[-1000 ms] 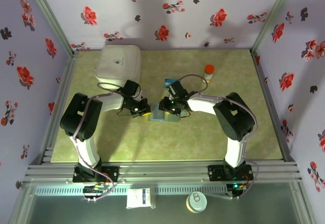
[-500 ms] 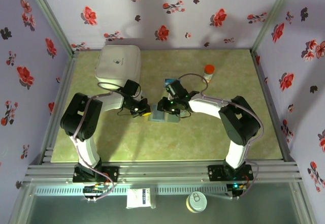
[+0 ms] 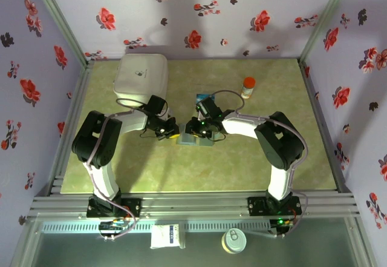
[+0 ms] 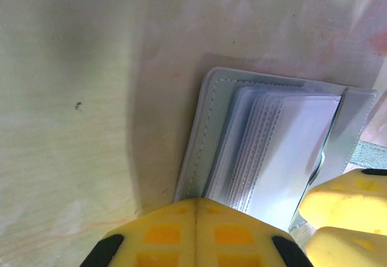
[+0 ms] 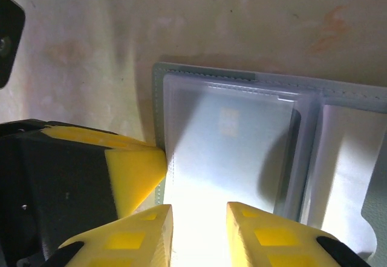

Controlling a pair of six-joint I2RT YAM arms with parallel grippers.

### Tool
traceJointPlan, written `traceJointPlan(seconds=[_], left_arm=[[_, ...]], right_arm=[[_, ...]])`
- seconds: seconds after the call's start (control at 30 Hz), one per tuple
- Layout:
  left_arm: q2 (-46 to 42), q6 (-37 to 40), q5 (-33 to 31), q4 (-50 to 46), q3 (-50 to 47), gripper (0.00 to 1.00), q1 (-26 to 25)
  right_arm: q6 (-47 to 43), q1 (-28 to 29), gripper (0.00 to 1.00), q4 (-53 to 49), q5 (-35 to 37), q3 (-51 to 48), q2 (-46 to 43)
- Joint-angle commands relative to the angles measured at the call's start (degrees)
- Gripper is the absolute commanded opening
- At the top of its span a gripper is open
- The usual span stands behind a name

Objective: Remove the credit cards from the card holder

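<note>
Card holder (image 4: 199,128) is lying open at table centre, looking light, slick and floppy. Left gripper (image 4: 195,209), jaws shut and empty, is pressing at its 9 o'clock edge. Right gripper (image 5: 199,218), jaws narrowly parted, is hanging over the clear sleeves (image 5: 230,152), where a stiff card edge seems the best hold.

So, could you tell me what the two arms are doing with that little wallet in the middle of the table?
The card holder lies open on the table, clear sleeves facing up. The left gripper, shut, presses on one edge of it, apparently to pin it. The right gripper is at the sleeves with its fingers a little apart; glare hides whether it has a card. What looks like a blue-teal card lies on the table just beyond.
</note>
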Motion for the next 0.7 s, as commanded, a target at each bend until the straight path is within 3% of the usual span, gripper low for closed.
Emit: traceJointPlan(seconds=[0.0, 0.67], left_arm=[[0.5, 0.2, -2.4, -2.7, -1.2, 0.0, -0.4], [0.6, 0.4, -2.8, -4.0, 0.1, 0.0, -0.5]], right_arm=[[-0.5, 0.0, 0.3, -2.6, 2.2, 0.4, 0.7], [-1.0, -2.4, 0.28, -3.2, 3.5, -2.7, -1.7]])
